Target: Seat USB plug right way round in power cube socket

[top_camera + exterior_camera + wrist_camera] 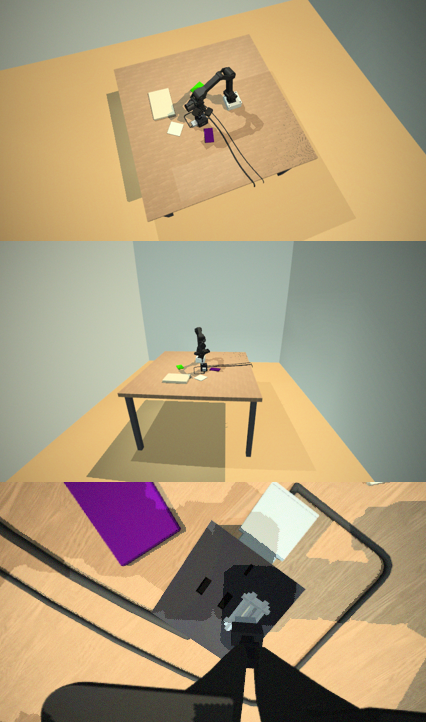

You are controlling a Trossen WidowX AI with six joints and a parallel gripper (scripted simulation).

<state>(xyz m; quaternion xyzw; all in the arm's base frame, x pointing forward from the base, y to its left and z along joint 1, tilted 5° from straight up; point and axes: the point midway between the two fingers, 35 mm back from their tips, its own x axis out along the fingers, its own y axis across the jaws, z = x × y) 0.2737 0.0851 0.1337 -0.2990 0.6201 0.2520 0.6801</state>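
Observation:
The dark power cube [203, 122] [203, 365] [185, 597] stands on the table, with a white block [194, 123] [280, 524] at its side. The grey socket [256, 605] shows on its top. My gripper [200, 116] [248, 655] points down over the cube and is shut on the black USB plug [246, 632]. The plug's grey metal end shows beside the socket's slot in the wrist view. The fingers hide part of the plug. Whether its tip is inside the socket or just above it, I cannot tell.
Cables [32, 547] run from the cube to the table edge, and a cable loop [385, 564] bends around its side. A purple block [208, 135] [125, 522], a pale tile [175, 128], a cream box [161, 103] and a green block [197, 86] lie around it.

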